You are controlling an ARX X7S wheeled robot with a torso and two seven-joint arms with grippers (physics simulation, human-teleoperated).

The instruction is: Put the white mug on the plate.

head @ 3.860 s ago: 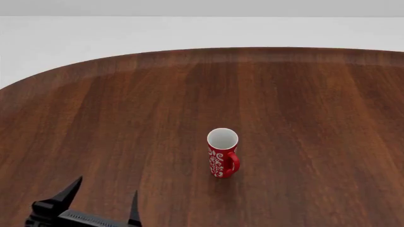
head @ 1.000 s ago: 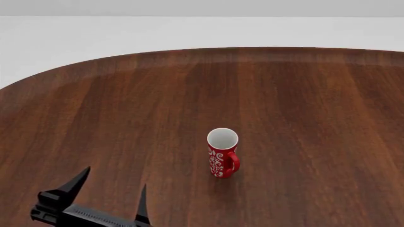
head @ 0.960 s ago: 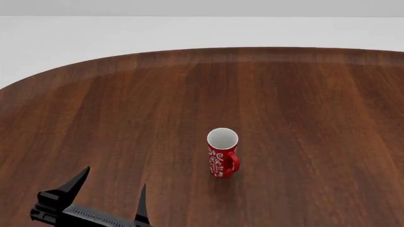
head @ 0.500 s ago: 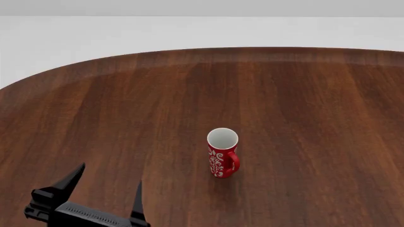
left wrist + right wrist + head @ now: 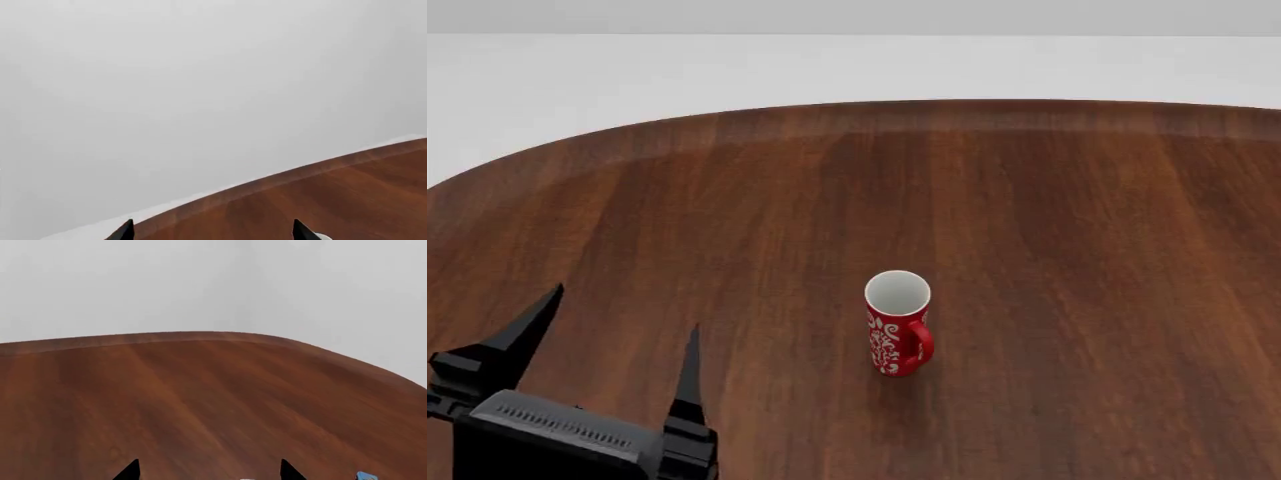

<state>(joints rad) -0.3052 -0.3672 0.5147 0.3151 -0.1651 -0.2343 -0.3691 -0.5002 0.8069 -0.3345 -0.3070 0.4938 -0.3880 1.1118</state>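
Observation:
The white mug and the plate are out of view in every frame. A slim red mug with a white swirl pattern stands upright near the middle of the brown wooden table. My left gripper is open and empty at the lower left, well left of the red mug. In the left wrist view it shows only two spread black fingertips over the table's edge. My right gripper is open and empty over bare wood; it does not show in the head view.
The table's curved far edge meets a pale grey floor. A small white sliver shows beside one left fingertip, and a small blue bit at the right wrist view's border; I cannot tell what they are.
My left gripper has moved forward over the table and a little to the left, so more of its body shows. The red mug has not moved.

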